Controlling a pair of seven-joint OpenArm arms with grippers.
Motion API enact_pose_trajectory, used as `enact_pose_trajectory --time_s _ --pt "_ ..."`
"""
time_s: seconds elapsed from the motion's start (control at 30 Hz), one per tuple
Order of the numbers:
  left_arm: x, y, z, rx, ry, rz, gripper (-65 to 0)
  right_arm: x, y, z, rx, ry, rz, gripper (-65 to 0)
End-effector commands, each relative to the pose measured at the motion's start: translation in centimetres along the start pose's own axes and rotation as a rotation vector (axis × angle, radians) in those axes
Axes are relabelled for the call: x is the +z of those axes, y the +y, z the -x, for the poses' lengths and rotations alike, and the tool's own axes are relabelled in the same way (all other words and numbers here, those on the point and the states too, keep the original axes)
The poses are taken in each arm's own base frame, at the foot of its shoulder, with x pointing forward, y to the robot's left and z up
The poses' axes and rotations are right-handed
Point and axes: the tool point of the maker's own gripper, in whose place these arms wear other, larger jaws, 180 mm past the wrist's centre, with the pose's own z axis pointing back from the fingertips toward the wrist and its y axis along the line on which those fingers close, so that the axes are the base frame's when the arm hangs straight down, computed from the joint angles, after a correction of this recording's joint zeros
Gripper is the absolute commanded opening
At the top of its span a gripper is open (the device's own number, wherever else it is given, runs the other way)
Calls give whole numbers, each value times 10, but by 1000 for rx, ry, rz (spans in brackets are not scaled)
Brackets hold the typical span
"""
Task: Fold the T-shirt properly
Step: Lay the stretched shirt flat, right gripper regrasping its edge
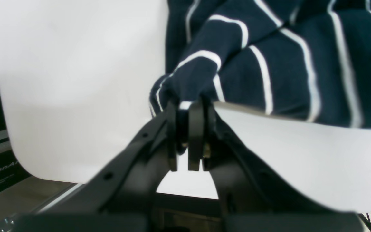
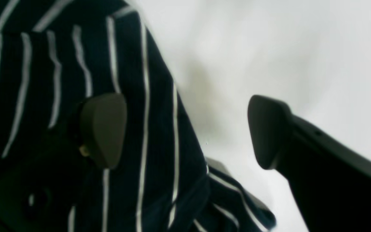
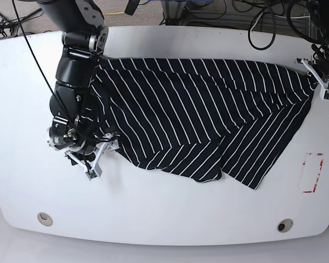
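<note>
The T-shirt (image 3: 203, 123) lies spread across the white desk (image 3: 164, 208), dark with thin white stripes, reaching from the arm on the base view's left to the far right edge. Its lower hem hangs in an uneven fold toward the near side of the desk, with one corner pointing down and to the right.

Left hand (image 1: 188, 111): positioned at the desk's right rim in the base view. The jaws are pressed together on a bunched corner of the T-shirt; the left wrist view shows striped fabric pinched between the black fingers (image 1: 195, 138), with the cloth rising from the grip toward the rest of the garment.

Right hand (image 2: 185, 129): positioned at the T-shirt's opposite end, low over the desk. The jaws stand wide apart. One finger pad (image 2: 103, 129) sits in front of the striped fabric; the other pad (image 2: 266, 129) is over bare desk surface. No cloth is held between them.

A red-outlined rectangle (image 3: 312, 172) is marked on the desk near the right edge, apart from the garment
</note>
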Motion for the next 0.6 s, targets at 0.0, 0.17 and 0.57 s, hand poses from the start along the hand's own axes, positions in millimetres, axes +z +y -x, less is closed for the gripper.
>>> enact_pose_trajectory --time_s 0.0,0.17,0.57 --pt "6 10 -12 -13 -36 -26 -650 -8 -8 -23 -31 -71 -26 -84" --pt "6 10 -11 -12 -34 -27 -650 -20 1 -12 -62 -51 -63 -84" --pt "6 12 -13 -19 -36 -31 -650 -40 45 -11 -50 -40 -152 -265"
